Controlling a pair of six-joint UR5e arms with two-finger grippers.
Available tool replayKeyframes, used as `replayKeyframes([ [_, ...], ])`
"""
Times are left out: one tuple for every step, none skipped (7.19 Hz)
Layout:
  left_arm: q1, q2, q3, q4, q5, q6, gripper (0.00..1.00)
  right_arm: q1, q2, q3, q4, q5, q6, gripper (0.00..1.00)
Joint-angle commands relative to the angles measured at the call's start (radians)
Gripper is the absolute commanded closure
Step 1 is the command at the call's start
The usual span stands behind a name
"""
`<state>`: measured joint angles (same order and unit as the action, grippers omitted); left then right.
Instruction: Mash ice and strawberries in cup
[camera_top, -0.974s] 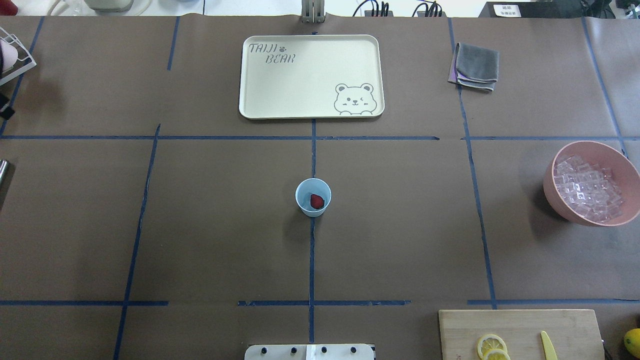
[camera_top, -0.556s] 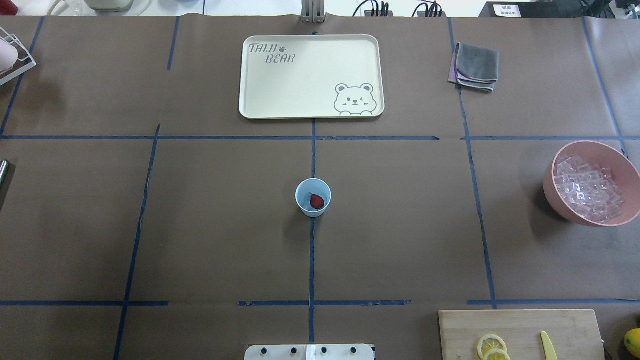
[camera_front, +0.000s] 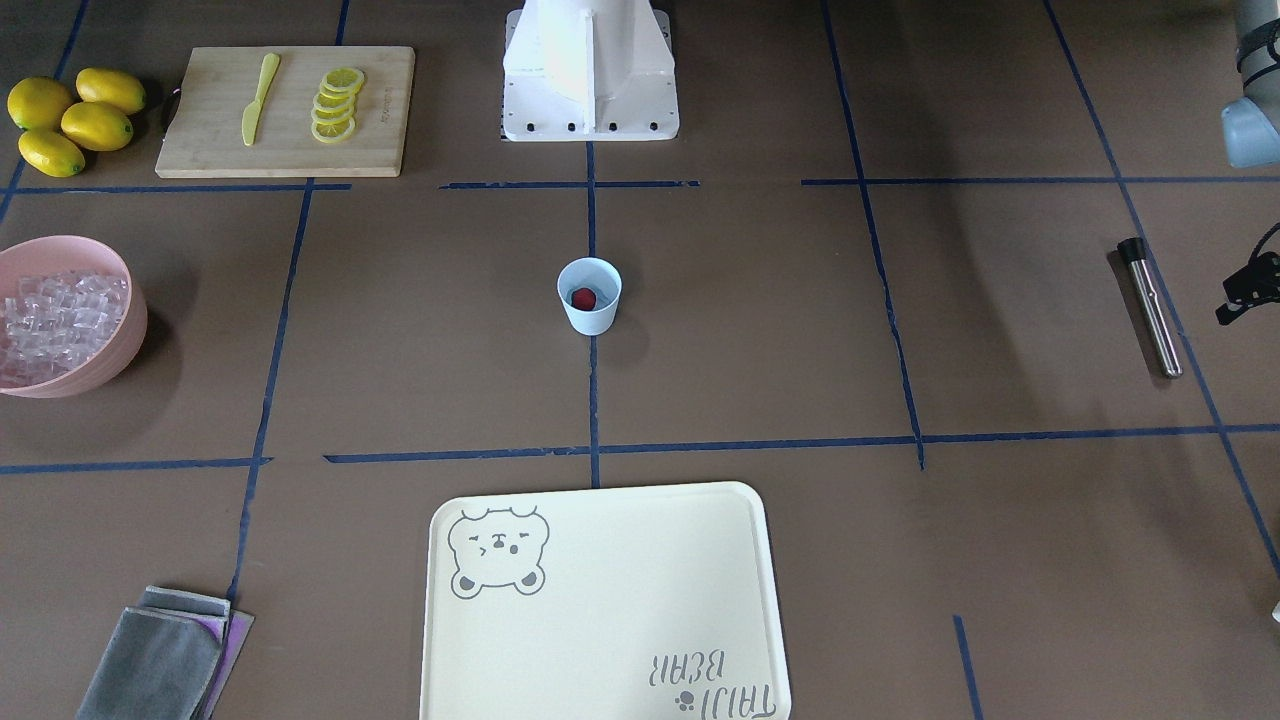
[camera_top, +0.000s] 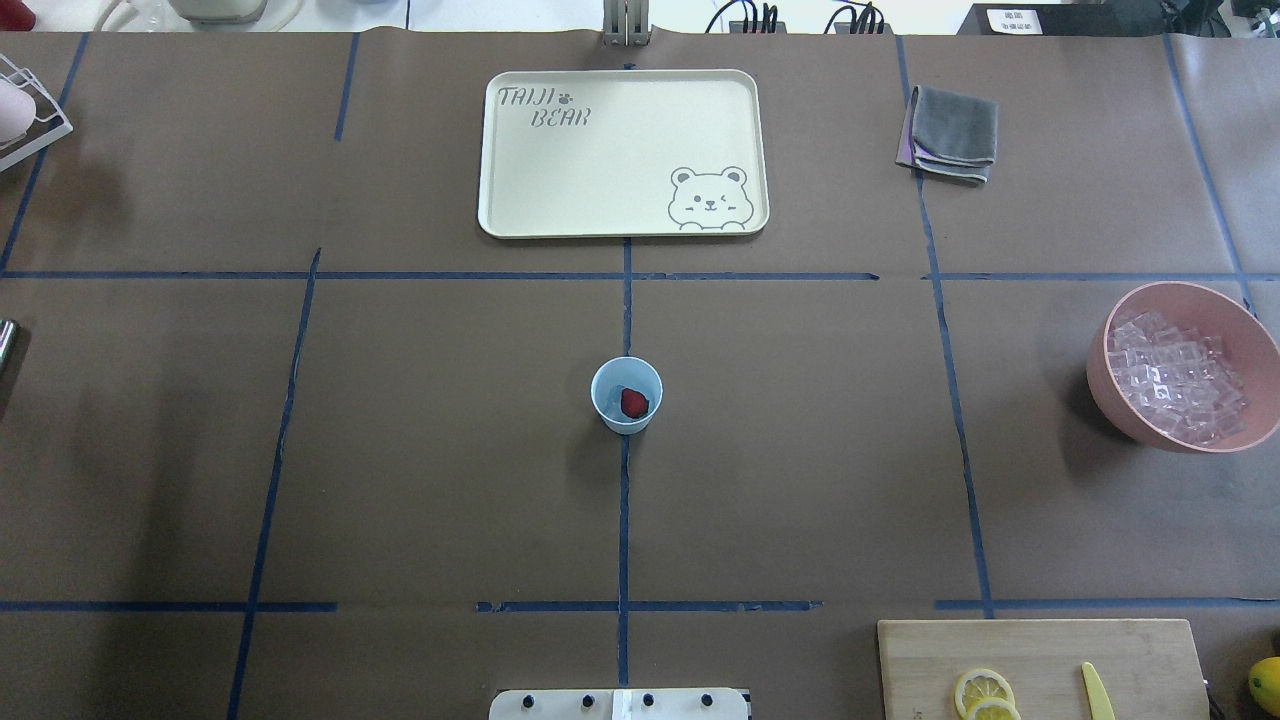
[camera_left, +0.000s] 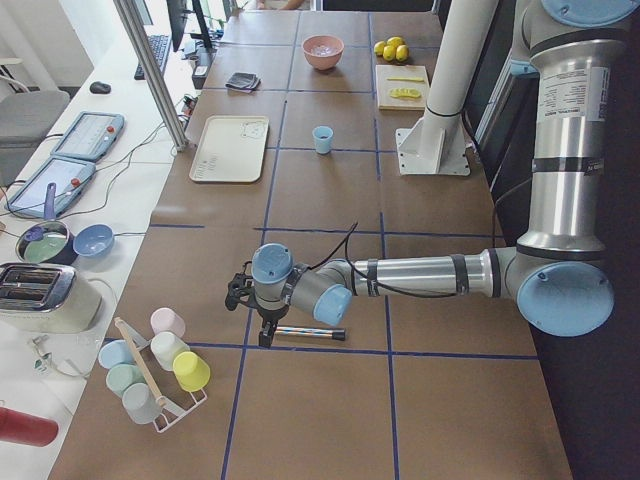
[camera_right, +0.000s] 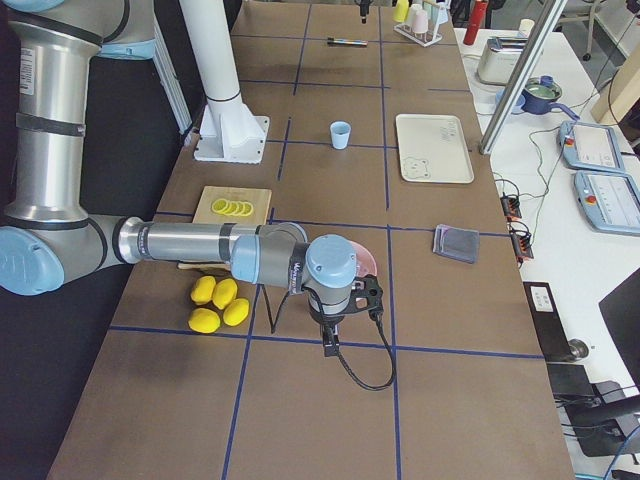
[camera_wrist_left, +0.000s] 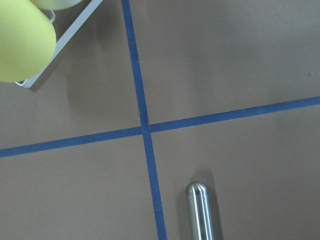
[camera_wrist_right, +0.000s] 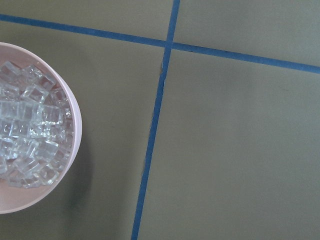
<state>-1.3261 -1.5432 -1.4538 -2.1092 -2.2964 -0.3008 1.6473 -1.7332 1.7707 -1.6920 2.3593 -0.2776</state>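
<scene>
Looking down the table, we find the cup (camera_top: 626, 395) upright at the middle with the strawberry (camera_top: 634, 402) inside it, while the ice (camera_top: 1178, 377) sits heaped in the pink bowl (camera_top: 1102, 392) well apart on the right. Our left gripper (camera_left: 264, 337) hangs at the far left over one end of a metal rod (camera_front: 1150, 308), and our right gripper (camera_right: 330, 346) hovers beside the bowl. Each pair of fingers is apart.

Pink bowl (camera_wrist_right: 75, 145) of ice (camera_wrist_right: 27, 125) beside crossed blue tape (camera_wrist_right: 165, 47)
</scene>
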Motion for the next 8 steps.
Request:
replayKeyframes([
  [0.076,0.011,0.015,-0.022,0.002,-0.057,0.00,0.000,-0.002,0.001,0.000,0.000,-0.002,0.01],
  [0.088,0.011,0.042,-0.055,0.002,-0.060,0.00,0.000,-0.002,0.004,0.000,0.000,0.000,0.01],
  [0.102,0.011,0.094,-0.127,0.005,-0.063,0.00,0.000,-0.002,0.004,0.000,0.000,0.000,0.01],
  [0.120,0.009,0.113,-0.179,0.006,-0.131,0.00,0.000,-0.002,0.004,0.000,0.000,0.000,0.01],
  [0.158,0.009,0.116,-0.214,0.011,-0.180,0.00,0.000,-0.002,0.004,0.000,0.000,0.000,0.01],
  [0.165,0.009,0.125,-0.219,0.012,-0.179,0.00,-0.001,-0.003,0.004,0.000,0.000,-0.002,0.01],
  [0.172,0.009,0.127,-0.222,0.014,-0.179,0.04,0.000,-0.005,0.004,0.000,0.000,-0.002,0.01],
  [0.177,0.009,0.128,-0.222,0.014,-0.178,0.11,0.000,-0.005,0.004,0.000,0.000,-0.002,0.01],
])
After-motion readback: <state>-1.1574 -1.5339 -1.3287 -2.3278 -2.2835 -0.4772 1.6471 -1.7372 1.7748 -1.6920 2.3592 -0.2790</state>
